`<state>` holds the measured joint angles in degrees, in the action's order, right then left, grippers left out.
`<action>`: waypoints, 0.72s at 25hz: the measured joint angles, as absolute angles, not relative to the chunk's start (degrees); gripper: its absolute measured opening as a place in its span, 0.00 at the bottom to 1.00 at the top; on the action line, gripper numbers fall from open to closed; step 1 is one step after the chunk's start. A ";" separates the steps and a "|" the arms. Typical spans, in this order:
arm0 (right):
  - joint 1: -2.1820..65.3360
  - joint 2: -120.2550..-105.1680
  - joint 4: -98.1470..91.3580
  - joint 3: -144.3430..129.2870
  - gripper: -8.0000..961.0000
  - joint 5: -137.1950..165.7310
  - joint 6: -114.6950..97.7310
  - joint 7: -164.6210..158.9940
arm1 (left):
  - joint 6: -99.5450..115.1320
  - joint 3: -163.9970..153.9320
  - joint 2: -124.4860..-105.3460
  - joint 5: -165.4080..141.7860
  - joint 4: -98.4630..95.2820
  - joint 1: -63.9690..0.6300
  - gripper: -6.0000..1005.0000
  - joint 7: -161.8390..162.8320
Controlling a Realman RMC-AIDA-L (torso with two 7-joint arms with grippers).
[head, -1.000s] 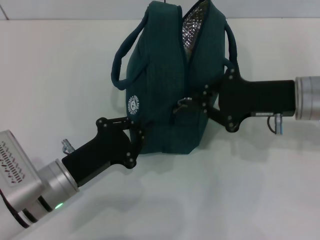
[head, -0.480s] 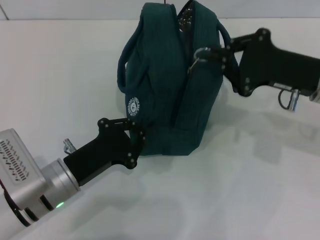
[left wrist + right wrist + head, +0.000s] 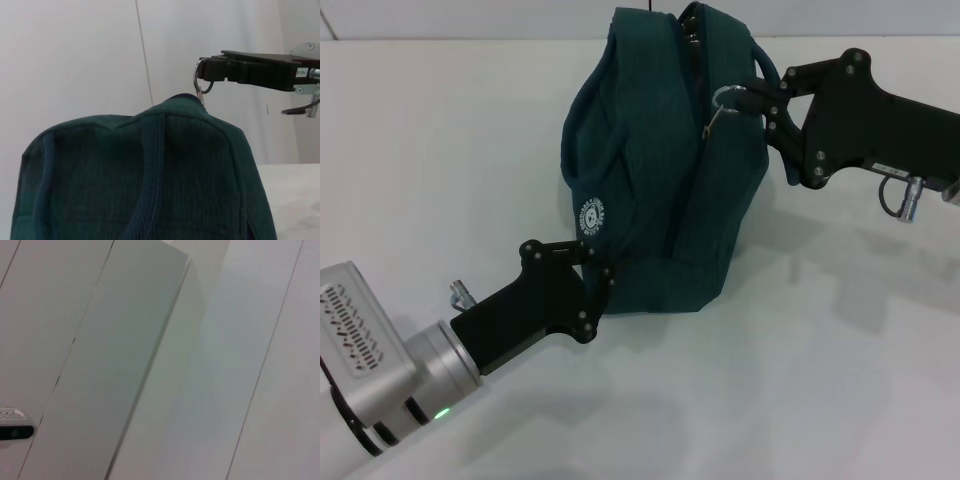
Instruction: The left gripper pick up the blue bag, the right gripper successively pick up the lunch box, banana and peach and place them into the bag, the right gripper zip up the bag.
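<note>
Fingers (image 3: 767, 100) of the right gripper (image 3: 760, 98) pinch the blue bag (image 3: 650, 180) zipper ring (image 3: 725, 97) (nearly closed).

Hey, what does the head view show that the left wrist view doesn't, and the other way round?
Only the head view shows the left hand clamped on the bag's lower corner, the white logo, the open gap at the zipper's top and the table. Only the left wrist view shows the wall behind. Both show the right hand gripping the metal ring pull near the bag's top.
</note>
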<state>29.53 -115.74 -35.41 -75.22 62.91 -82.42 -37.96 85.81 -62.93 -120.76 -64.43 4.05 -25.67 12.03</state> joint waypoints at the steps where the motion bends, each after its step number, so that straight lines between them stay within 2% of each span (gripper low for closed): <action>1: 29.51 -115.74 -35.34 -75.22 0.03 62.89 -82.43 -37.95 | 85.94 -62.93 -120.76 -64.46 4.05 -25.67 0.07 11.76; 9: 29.80 -115.72 -34.98 -75.27 0.03 62.80 -82.44 -37.91 | 87.28 -62.74 -120.76 -64.52 4.28 -26.57 0.07 11.75; 18: 29.79 -115.61 -34.99 -75.32 0.03 62.80 -82.78 -37.88 | 90.06 -62.41 -120.76 -63.81 4.26 -27.07 0.15 14.33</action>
